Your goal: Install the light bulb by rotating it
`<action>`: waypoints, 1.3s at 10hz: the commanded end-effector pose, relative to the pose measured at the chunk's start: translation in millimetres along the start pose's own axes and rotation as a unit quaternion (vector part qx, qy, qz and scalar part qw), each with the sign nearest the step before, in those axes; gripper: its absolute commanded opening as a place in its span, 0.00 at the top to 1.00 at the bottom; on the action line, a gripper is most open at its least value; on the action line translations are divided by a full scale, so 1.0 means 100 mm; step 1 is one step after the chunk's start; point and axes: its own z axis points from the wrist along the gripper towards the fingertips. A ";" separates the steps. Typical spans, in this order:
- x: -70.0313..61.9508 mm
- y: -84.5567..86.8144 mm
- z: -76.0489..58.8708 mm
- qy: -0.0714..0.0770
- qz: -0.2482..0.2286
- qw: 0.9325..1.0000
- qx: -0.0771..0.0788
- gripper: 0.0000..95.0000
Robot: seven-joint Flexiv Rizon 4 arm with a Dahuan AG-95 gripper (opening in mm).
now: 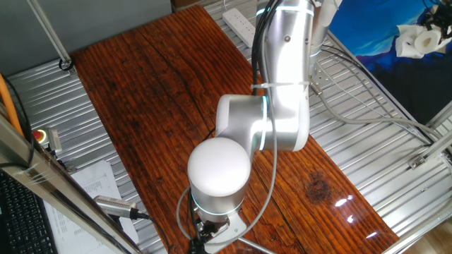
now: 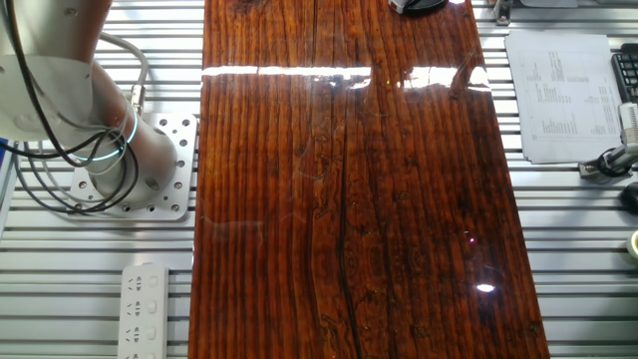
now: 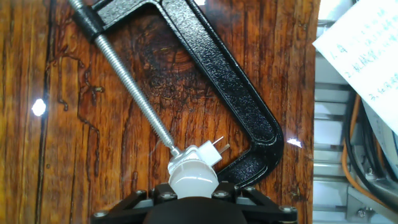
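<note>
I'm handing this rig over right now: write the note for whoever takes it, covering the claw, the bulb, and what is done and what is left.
Claw: its black housing fills the bottom of the hand view; whether it is open or shut cannot be told.
The light bulb sits at a white plug-in socket held in a black C-clamp on the wooden table.
Done: claw brought to the bulb.
Left: rotate the bulb; how far it is seated cannot be told.

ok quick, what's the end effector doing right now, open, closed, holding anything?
End effector: cannot be told; its fingers are in view, on either side of the white light bulb held in the black clamp.
</note>
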 end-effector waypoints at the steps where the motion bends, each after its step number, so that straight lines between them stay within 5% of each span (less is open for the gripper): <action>1: 0.01 -0.01 0.01 0.001 0.014 1.000 0.001 0.80; 10: 0.01 -0.01 0.01 0.001 0.088 0.996 0.001 0.80; 11: 0.01 -0.02 -0.01 -0.064 0.078 0.994 -0.033 0.60; 12: 0.01 -0.01 0.00 -0.050 0.078 0.995 -0.026 0.60; 13: 0.01 -0.01 -0.01 -0.046 0.085 0.995 -0.023 0.80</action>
